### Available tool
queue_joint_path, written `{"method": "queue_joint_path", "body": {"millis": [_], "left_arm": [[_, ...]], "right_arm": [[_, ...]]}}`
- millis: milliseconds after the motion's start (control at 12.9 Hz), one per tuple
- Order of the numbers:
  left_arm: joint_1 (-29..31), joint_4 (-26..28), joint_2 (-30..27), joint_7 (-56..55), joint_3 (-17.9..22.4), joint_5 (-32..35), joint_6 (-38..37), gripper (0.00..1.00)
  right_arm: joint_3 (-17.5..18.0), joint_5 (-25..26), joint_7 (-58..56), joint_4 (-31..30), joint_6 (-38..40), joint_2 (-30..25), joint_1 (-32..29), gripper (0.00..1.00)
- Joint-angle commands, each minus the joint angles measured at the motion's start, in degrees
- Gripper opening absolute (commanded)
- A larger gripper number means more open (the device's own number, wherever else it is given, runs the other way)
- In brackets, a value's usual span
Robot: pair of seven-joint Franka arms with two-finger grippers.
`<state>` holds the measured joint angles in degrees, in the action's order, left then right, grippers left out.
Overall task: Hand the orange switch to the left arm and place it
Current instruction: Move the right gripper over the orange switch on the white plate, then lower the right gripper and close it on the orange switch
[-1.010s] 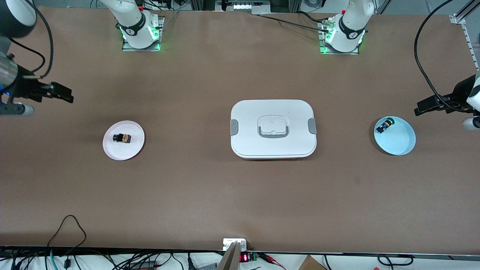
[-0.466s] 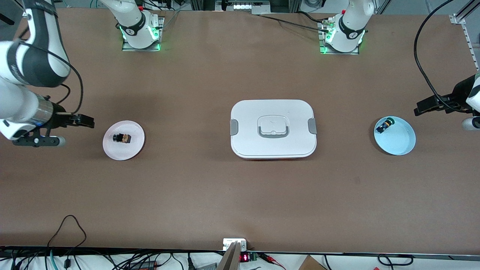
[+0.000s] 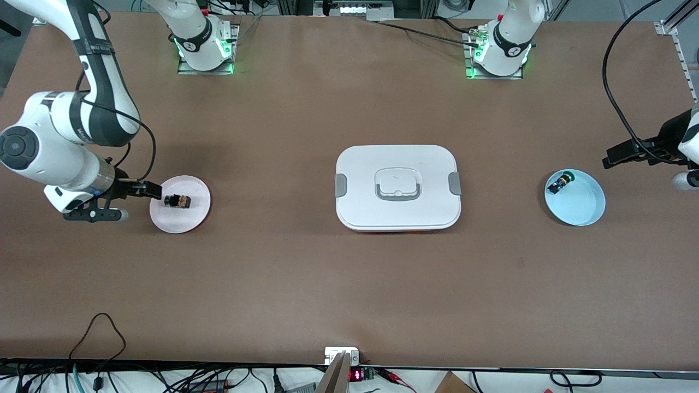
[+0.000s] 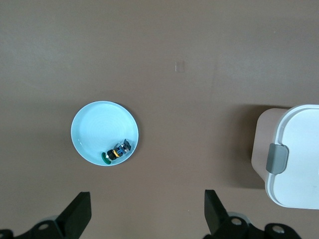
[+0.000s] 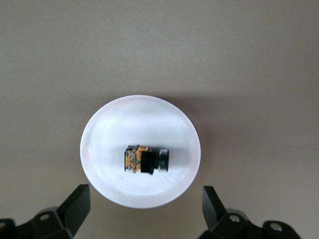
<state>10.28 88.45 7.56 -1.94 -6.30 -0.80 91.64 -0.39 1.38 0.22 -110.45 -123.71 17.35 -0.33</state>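
White arms (image 3: 65, 147) (black joint bands), black fingers (image 5: 75, 205).

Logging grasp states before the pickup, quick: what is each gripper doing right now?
Right gripper: open, empty, over the white plate's edge.
Left gripper: open, empty, waiting near the pale blue plate.

Brown counter (image 3: 306, 273) carried one pale pink round plate (image 3: 188, 218) toward the right arm's end and one light blue round plate (image 3: 581, 207) toward the left arm's end, the latter holding a blue-black green-capped switch (image 3: 558, 183).
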Motion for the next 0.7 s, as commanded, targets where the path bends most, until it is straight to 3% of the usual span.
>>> {"method": "queue_joint_path", "body": {"millis": [0, 311, 622], "left_arm": [[-0.1, -0.4, 0.3, 0.0, 0.0, 0.4, 0.0, 1.00], [-0.1, -0.4, 0.4, 0.0, 0.0, 0.4, 0.0, 1.00], [-0.1, -0.4, 0.4, 0.0, 0.0, 0.4, 0.0, 1.00]], "right_arm": [[0.3, -0.5, 0.6, -0.8, -3.9, 3.2, 0.2, 1.00], [0.2, 0.3, 0.4, -6.8, -13.9, 6.1, 1.5, 1.00], [0.1, 0.5, 0.2, -7.9, -15.2, 6.6, 1.3, 1.00]]}}
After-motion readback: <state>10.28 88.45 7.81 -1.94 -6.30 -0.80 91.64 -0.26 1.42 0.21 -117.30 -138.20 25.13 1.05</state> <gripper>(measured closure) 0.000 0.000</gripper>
